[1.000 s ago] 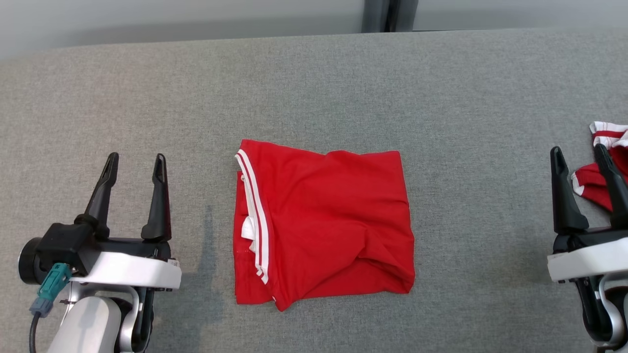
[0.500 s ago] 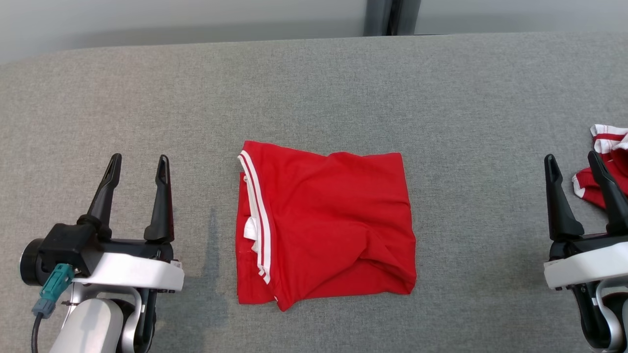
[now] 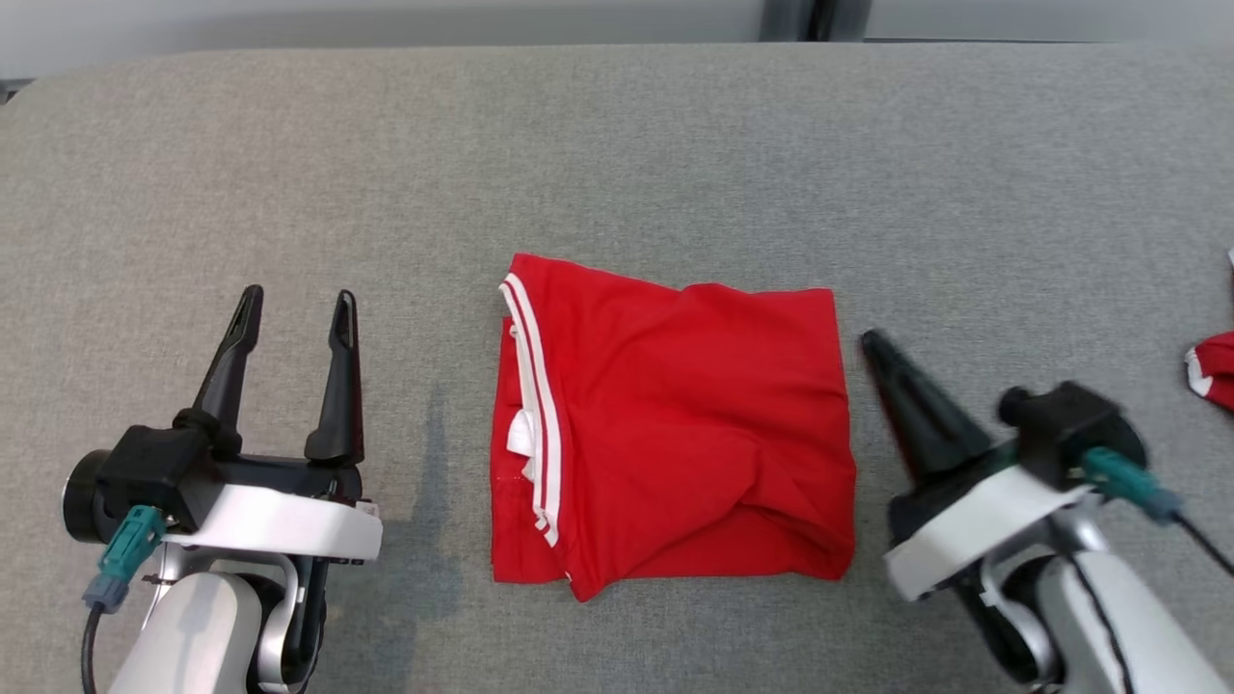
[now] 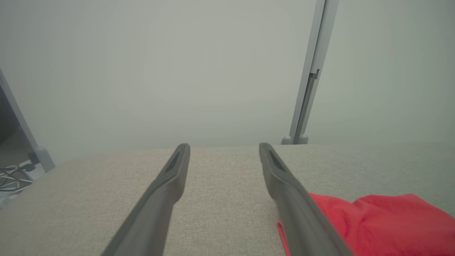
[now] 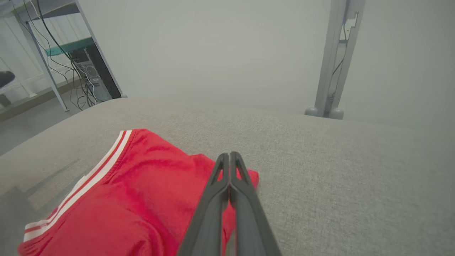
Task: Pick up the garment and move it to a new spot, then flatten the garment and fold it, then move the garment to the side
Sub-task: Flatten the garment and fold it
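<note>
Garment [image 3: 675, 424], red with white stripes, lies folded at the centre of the grey counter [image 3: 617, 145]. Left hand [image 3: 298, 294] rests to its left, fingers spread and empty; right hand [image 3: 875, 345], fingers pressed together on nothing, tips just beside the garment's right edge.

Pretty sleek rig: left gripper [image 3: 299, 292] and right gripper [image 3: 872, 339] both have long tapered black fingers [image 3: 337, 386], white wrist shells [image 3: 280, 525], silvery forearms [image 3: 193, 636], plus a teal plug [image 3: 130, 545] with a dark cable [image 3: 92, 655] each.
</note>
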### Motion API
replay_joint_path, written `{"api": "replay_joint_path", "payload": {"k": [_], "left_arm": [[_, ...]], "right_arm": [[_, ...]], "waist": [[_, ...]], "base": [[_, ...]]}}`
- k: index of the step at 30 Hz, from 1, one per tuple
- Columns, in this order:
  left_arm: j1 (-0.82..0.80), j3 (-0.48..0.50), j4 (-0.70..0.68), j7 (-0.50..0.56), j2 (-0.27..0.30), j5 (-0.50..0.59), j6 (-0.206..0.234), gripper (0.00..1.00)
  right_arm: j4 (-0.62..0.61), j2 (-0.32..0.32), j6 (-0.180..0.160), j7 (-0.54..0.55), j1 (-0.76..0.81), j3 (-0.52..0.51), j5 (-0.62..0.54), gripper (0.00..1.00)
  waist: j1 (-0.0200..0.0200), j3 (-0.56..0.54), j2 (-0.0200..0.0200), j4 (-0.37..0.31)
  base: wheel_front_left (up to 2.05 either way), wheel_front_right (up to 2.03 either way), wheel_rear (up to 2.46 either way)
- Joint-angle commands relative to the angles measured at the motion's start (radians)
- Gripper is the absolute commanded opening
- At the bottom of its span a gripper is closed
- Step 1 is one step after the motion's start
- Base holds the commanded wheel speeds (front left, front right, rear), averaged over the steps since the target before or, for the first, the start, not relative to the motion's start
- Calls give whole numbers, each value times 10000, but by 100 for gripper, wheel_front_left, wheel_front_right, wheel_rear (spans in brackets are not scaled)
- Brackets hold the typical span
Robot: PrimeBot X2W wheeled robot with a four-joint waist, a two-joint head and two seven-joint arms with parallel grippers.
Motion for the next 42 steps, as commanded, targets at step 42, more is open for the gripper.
{"api": "replay_joint_path", "payload": {"k": [42], "left_arm": [[-73, 88, 576, -193, 39, -86, -71, 100]], "right_arm": [[62, 348, 1, -1069, 395, 609, 1665, 0]], "waist": [[0, -351, 0, -226]], "base": [[0, 0, 0]]}}
